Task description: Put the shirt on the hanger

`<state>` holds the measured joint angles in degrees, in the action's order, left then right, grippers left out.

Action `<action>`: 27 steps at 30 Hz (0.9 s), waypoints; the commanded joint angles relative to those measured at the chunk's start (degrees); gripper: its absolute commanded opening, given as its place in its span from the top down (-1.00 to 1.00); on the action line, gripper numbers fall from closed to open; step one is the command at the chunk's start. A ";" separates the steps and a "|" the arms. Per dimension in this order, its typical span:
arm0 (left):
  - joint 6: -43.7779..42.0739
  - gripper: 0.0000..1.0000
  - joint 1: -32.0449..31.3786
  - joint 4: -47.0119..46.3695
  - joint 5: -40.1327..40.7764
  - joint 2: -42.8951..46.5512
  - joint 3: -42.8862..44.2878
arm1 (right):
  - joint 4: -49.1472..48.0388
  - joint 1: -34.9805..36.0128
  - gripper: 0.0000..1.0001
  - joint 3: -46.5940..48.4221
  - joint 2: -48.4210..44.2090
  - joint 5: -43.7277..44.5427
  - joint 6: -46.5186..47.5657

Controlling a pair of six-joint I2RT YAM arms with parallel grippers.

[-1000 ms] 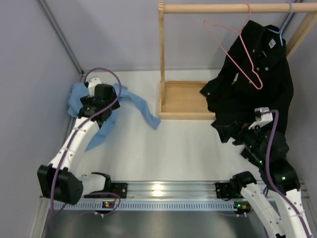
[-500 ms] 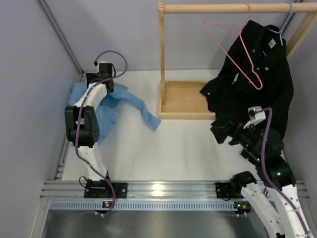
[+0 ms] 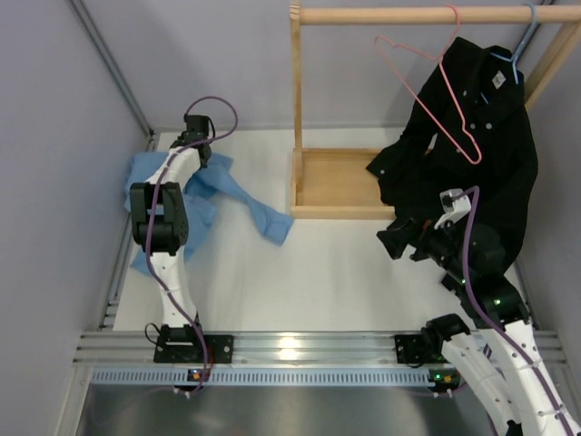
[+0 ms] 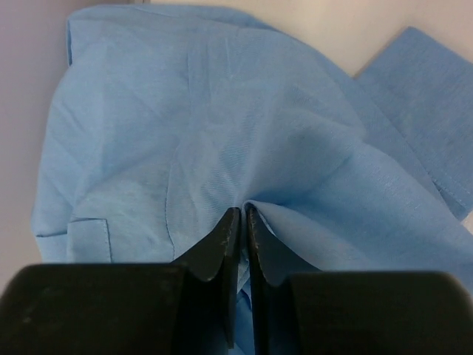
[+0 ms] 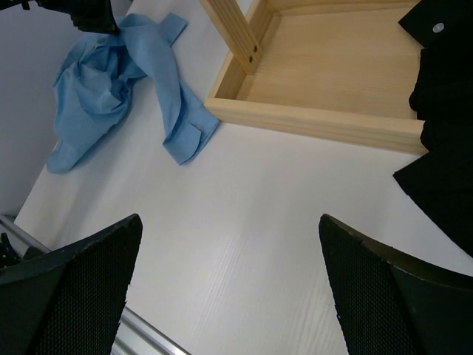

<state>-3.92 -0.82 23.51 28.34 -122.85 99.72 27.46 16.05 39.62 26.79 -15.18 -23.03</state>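
Pale, smooth counter (image 3: 345,272) fills the cell. Nearest, we see the right arm folded low, the right tool (image 5: 229,218) held with its fingers wide apart above the surface. The left arm stretches to the far left corner, where the left tool (image 4: 242,211) is pinched together on a fold of the thin, crumpled blue shirt (image 4: 222,133). Beyond, the pink wire hanger (image 3: 461,118) hangs from a round wooden rail (image 3: 408,14).

Crumpled light blue long-sleeved shirt (image 3: 207,193) at the far left of the desk (image 3: 327,263), under the left arm (image 3: 159,222).
The left tool (image 3: 194,150) pinches a fold in the shirt's middle; a thin pink wire hanger (image 3: 472,159) hangs on the wooden rail (image 3: 390,14), overlapping a black collared shirt (image 3: 481,127).
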 commanded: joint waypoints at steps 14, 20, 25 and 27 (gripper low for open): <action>14.90 1.00 -3.21 1.72 -9.61 25.96 -6.88 | -7.85 -0.59 -0.99 -1.56 1.25 -2.39 -2.81; 21.05 1.00 -26.83 1.80 -1.79 50.57 -19.02 | -9.27 -0.59 -0.99 1.42 4.32 -1.44 -3.34; 36.94 1.00 -47.11 -7.36 -13.82 67.63 -37.55 | -9.18 -0.67 -0.99 4.24 5.91 -0.38 -2.73; 39.94 1.00 -53.47 -14.86 -16.29 70.71 -45.37 | -9.09 -0.67 -0.99 4.86 6.35 0.59 -2.29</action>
<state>25.69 -47.97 18.63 18.17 -52.88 63.86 22.20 16.05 40.84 32.88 -15.90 -25.67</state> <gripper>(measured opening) 0.012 0.993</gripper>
